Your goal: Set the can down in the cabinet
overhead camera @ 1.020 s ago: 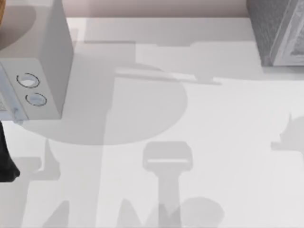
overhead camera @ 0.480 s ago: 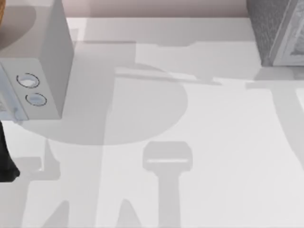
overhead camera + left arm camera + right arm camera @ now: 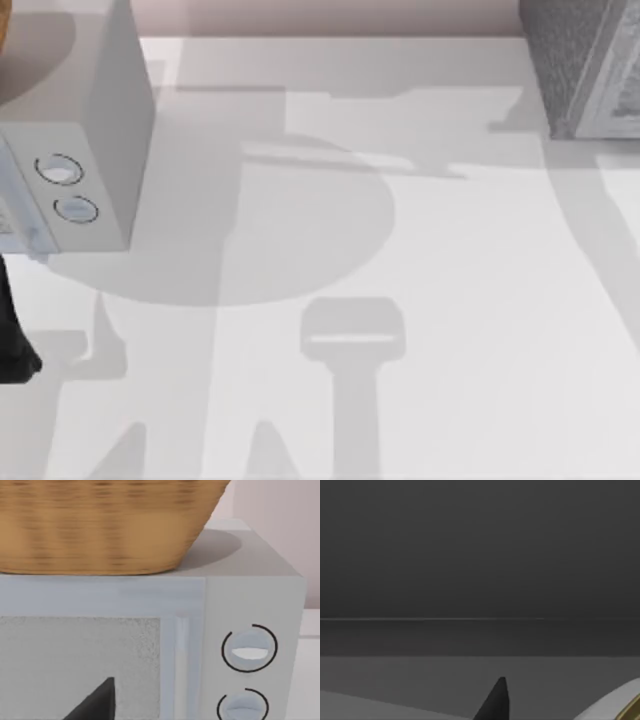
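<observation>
My right gripper (image 3: 496, 701) faces the cabinet's (image 3: 585, 70) dim inside. A pale, gold-edged curve just beside it is, I judge, the can (image 3: 626, 701). I cannot tell whether the gripper is clamped on it. Letting go before the can rests flat could topple it, and a careless pull back might drag it out. My left gripper (image 3: 95, 705) idles facing the microwave (image 3: 250, 630).

White table (image 3: 470, 330) — grey shadows; pale wall (image 3: 330, 15) behind.

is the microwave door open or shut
Shut: the microwave door lies flush with the control panel in the left wrist view.
</observation>
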Robot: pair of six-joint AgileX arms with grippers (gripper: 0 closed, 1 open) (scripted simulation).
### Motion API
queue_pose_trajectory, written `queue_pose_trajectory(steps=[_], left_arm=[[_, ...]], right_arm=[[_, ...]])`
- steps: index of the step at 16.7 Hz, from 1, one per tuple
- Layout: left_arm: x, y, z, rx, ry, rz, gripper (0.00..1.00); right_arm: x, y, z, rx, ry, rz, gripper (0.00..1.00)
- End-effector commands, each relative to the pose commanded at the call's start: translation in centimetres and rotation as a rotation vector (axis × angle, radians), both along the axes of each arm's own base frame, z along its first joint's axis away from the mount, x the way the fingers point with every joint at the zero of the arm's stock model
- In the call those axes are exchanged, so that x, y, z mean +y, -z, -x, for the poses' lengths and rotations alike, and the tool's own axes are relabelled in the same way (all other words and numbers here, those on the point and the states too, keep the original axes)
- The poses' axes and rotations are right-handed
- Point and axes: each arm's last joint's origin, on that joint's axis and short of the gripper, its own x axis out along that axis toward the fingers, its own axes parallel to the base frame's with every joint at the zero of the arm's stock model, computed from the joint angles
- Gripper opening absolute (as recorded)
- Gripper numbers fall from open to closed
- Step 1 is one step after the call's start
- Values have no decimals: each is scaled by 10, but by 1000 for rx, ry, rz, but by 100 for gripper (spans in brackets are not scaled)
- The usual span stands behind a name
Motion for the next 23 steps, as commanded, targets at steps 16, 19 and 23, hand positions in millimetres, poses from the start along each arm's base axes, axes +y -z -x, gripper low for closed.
queue_pose_trajectory(steps=[16, 19, 23], left_arm=[[0, 0, 0, 0, 0, 0, 100], [0, 0, 0, 0, 0, 0, 100], [0, 0, 0, 0, 0, 0, 100]], right_arm=[[3, -32, -85, -3, 6, -3, 0], [2, -35, -113, -18, 5, -5, 0], [-1, -25, -143, -9, 4, -3, 0]])
